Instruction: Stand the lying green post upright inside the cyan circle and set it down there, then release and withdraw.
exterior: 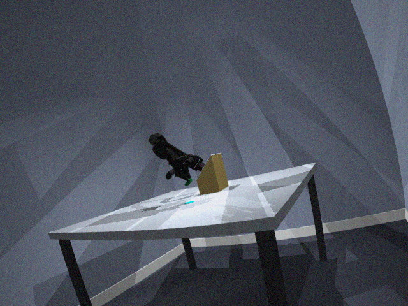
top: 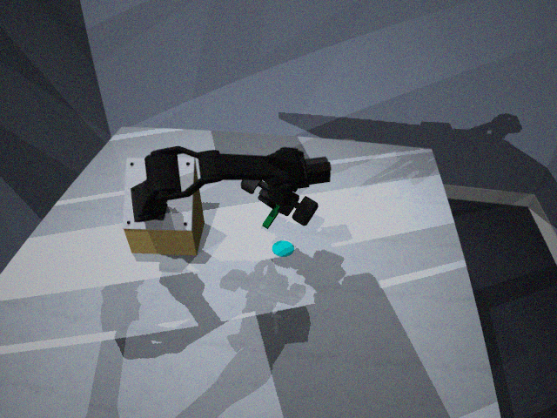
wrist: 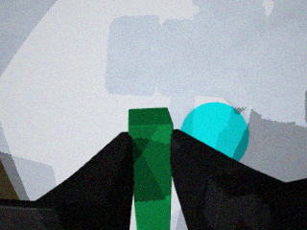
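Green post (wrist: 152, 172) carried aloft, clamped in the gripper (top: 275, 209)

Black fingers pinch its sides so one end juts free below them, tilted, ready to be stood up; the cyan circle (top: 283, 248) lies on the table (top: 405, 252) just beyond that end.

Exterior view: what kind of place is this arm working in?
Probably a bare test cell: one white table on dark legs, the arm on a tan mounting block, plain grey walls, and only a cyan circle and green post.

Green post (top: 271, 218) tilted, aloft; cyan circle (top: 283, 248) flat beneath
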Tool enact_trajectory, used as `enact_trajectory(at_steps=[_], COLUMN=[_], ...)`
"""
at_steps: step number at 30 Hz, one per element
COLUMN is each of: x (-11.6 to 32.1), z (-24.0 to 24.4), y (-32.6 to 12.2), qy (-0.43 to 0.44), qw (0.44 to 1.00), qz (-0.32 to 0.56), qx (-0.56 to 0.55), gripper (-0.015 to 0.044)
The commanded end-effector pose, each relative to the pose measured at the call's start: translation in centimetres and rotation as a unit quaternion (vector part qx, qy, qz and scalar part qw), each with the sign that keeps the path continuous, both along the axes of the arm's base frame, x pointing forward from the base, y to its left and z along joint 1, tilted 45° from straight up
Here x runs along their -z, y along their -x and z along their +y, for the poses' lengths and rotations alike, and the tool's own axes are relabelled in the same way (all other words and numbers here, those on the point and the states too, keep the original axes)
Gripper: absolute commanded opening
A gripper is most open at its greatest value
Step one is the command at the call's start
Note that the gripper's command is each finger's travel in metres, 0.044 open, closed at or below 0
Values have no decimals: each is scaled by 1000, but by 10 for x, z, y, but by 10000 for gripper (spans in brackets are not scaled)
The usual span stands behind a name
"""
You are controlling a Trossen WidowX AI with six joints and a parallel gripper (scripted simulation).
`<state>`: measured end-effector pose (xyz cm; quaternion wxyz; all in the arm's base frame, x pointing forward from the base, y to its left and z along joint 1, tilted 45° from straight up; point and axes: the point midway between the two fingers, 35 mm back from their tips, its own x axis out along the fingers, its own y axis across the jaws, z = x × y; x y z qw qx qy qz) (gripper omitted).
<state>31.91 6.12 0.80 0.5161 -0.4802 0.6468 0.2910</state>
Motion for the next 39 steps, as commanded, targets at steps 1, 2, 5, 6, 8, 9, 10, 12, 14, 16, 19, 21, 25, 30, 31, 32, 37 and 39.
enact_trajectory(at_steps=[1, 2, 5, 6, 8, 9, 10, 12, 14, 16, 19, 21, 25, 30, 31, 32, 37, 39], x=[3, 3, 4, 4, 5, 5, 5, 5, 6, 6, 6, 7, 7, 7, 8, 8, 8, 8], z=[-2, -2, -2, -2, -3, -3, -3, -3, -3, -3, -3, -3, -4, -4, -4, -4, -4, -4], y=[2, 2, 3, 3, 3, 3, 3, 3, 3, 3, 3, 3, 3, 3, 3, 3, 3, 3], qy=[-18, -21, -32, -36, -43, -47, -51, -58, -66, -73, -84, -91, -106, -124, -127, -131, -148, -155], qw=[1000, 1000, 999, 999, 999, 999, 999, 998, 998, 997, 996, 996, 994, 992, 992, 991, 989, 988], qz=[5, 5, 5, 5, 5, 4, 4, 4, 3, 3, 2, 1, -1, -4, -5, -6, -10, -12], qx=[0, 0, -1, -1, -2, -2, -2, -3, -3, -4, -5, -6, -8, -11, -12, -12, -16, -17], gripper=[23, 23, 23, 23, 23, 23, 23, 23, 23, 23, 23, 23, 23, 23, 23, 23, 23, 23])
